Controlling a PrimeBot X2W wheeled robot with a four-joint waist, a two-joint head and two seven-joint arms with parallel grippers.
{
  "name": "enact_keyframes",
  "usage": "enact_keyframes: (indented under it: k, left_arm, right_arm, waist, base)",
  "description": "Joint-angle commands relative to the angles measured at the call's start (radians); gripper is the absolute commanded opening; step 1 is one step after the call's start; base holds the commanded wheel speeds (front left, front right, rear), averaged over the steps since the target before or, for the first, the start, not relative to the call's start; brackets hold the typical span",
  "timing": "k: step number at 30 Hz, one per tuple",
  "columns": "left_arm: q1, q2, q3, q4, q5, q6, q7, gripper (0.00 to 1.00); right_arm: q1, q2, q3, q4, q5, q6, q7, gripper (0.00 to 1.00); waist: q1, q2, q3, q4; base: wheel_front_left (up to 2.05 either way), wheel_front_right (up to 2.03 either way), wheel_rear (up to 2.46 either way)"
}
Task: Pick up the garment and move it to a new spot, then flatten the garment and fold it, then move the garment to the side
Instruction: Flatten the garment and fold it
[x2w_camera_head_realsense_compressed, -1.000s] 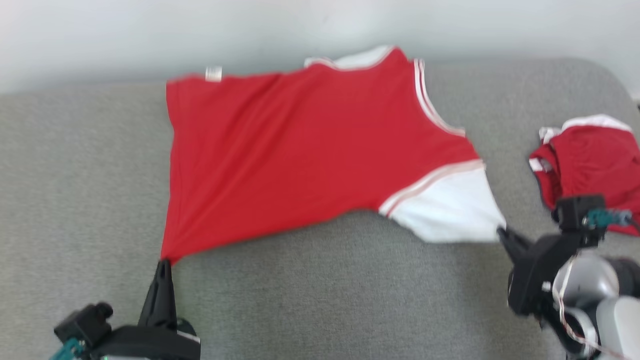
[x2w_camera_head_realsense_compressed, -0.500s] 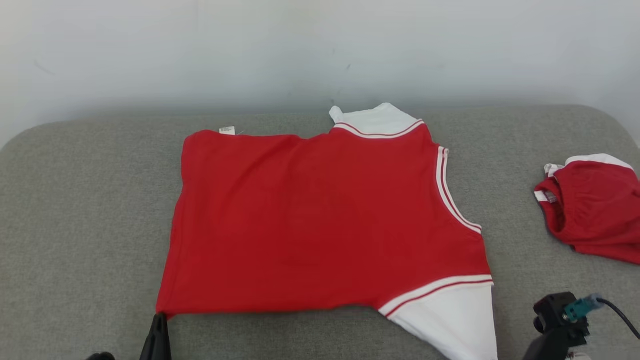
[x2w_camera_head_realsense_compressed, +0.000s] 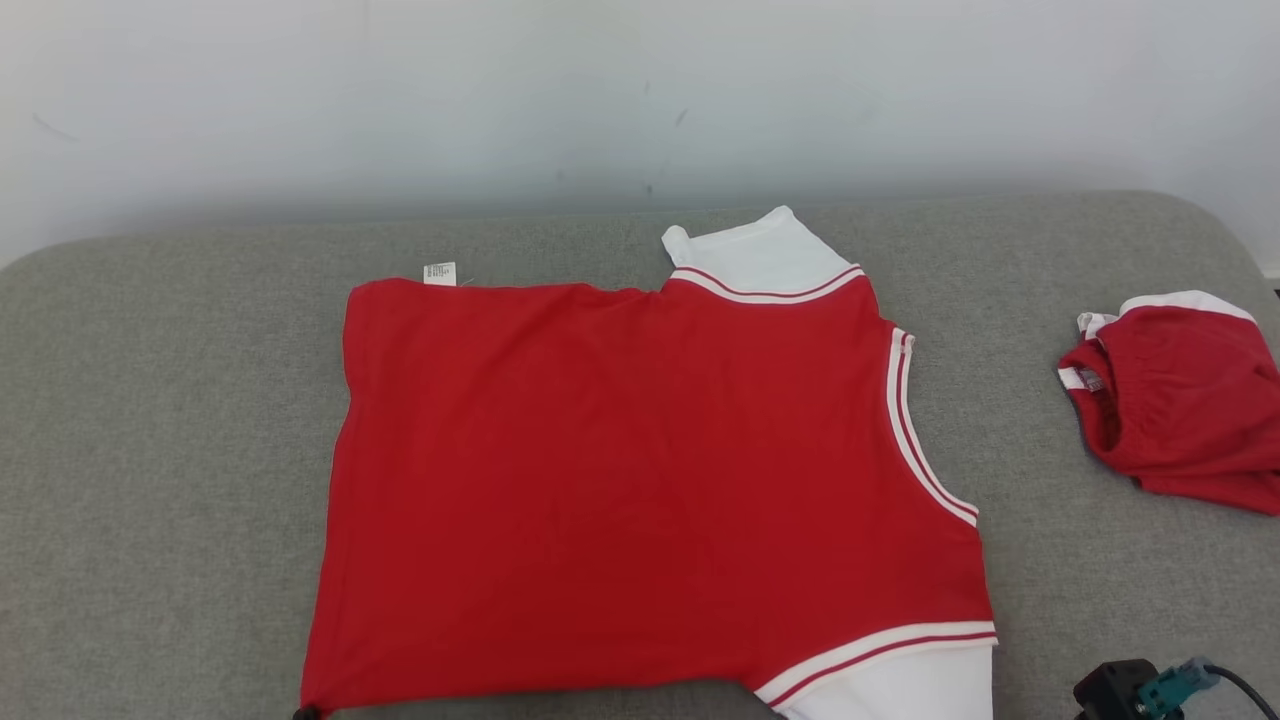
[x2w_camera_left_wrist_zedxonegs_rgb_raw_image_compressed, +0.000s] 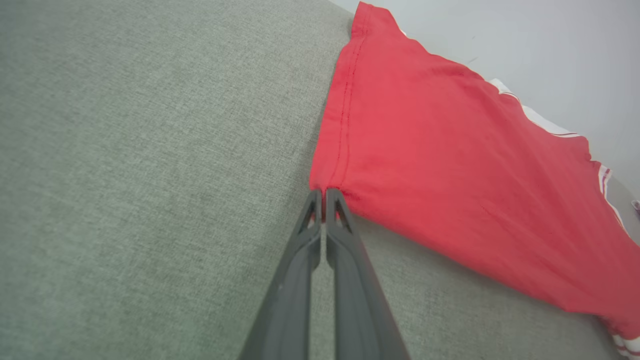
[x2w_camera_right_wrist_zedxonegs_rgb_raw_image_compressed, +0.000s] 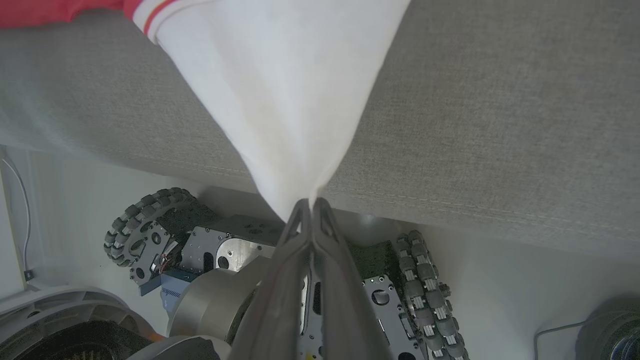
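- The garment (x2w_camera_head_realsense_compressed: 640, 480) is spread flat on the grey cushion (x2w_camera_head_realsense_compressed: 150, 400).
- Its red hem corner (x2w_camera_left_wrist_zedxonegs_rgb_raw_image_compressed: 331, 182) is clamped between the left jaws.
- Its white sleeve (x2w_camera_right_wrist_zedxonegs_rgb_raw_image_compressed: 280, 100) tip is pinched in the right jaws.

The garment (x2w_camera_head_realsense_compressed: 640, 480) is soft red knit cloth, matt, with a stitched hem. Its sleeves are smooth white cloth edged in striped ribbed trim. The cushion (x2w_camera_head_realsense_compressed: 150, 450) is coarse grey woven fabric, matt and slightly rough. The wall (x2w_camera_head_realsense_compressed: 600, 100) is smooth, pale and matt (a few small dark marks). The second garment (x2w_camera_head_realsense_compressed: 1180, 420), at the right, is like red cloth, creased. The left gripper (x2w_camera_left_wrist_zedxonegs_rgb_raw_image_compressed: 324, 195) and right gripper (x2w_camera_right_wrist_zedxonegs_rgb_raw_image_compressed: 311, 204) have dark grey matt fingers, plastic in look. The robot base (x2w_camera_right_wrist_zedxonegs_rgb_raw_image_compressed: 235, 247) shows silvery metal plates with a dull sheen; its wheel (x2w_camera_right_wrist_zedxonegs_rgb_raw_image_compressed: 150, 225) carries dark ribbed rollers.
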Motion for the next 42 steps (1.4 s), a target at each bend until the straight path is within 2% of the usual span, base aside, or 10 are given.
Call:
enact_keyframes:
  k: [1, 4, 9, 18, 24, 28, 36, 42]
  left_arm:
    - [0.029, 0.007, 0.010, -0.014, -0.012, 0.011, -0.003, 0.00]
    - [0.060, 0.007, 0.022, -0.049, -0.021, 0.022, -0.011, 0.00]
    - [0.064, 0.021, 0.017, -0.071, -0.011, 0.007, -0.016, 0.00]
    - [-0.018, 0.043, 0.000, -0.095, 0.000, -0.003, 0.011, 0.00]
    - [-0.118, 0.071, -0.029, -0.092, 0.028, -0.011, 0.049, 0.00]
    - [-0.193, 0.091, -0.072, -0.043, 0.099, 0.014, 0.080, 0.00]
    - [-0.326, 0.109, -0.123, 0.066, 0.168, 0.034, 0.126, 0.00]
    - [-0.406, 0.118, -0.139, 0.148, 0.185, 0.028, 0.134, 0.00]
  right_arm:
    - [0.020, 0.006, -0.007, -0.010, 0.004, 0.001, 0.004, 0.00]
    - [0.042, 0.017, -0.017, -0.033, 0.013, 0.001, -0.001, 0.00]
    - [0.037, 0.033, 0.020, -0.071, 0.078, 0.001, -0.014, 0.00]
    - [-0.102, 0.015, 0.020, -0.085, 0.195, 0.001, -0.149, 0.00]
    - [-0.256, -0.003, 0.007, 0.009, 0.193, 0.001, -0.248, 0.00]
    - [-0.366, -0.006, 0.022, 0.106, 0.202, 0.001, -0.305, 0.00]
    - [-0.555, -0.044, 0.083, 0.270, 0.140, 0.001, -0.464, 0.00]
    - [-0.684, -0.068, 0.145, 0.388, 0.087, 0.001, -0.610, 0.00]
  waist:
    - [-0.0001, 0.0000, 0.000, 0.001]
    - [-0.0001, 0.0000, 0.000, 0.003]
    - [-0.0001, 0.0000, -0.006, 0.010]
    - [-0.0001, 0.0000, -0.012, 0.017]
    - [-0.0001, 0.0000, 0.016, 0.027]
    - [-0.0001, 0.0000, 0.036, 0.037]
    - [-0.0001, 0.0000, 0.073, 0.046]
    - [-0.0001, 0.0000, 0.108, 0.042]
  base:
    - [0.00, 0.00, 0.00]
    - [0.00, 0.00, 0.00]
    - [0.00, 0.00, 0.00]
    - [0.00, 0.00, 0.00]
    - [0.00, 0.00, 0.00]
    - [0.00, 0.00, 0.00]
    - [0.00, 0.00, 0.00]
    - [0.00, 0.00, 0.00]
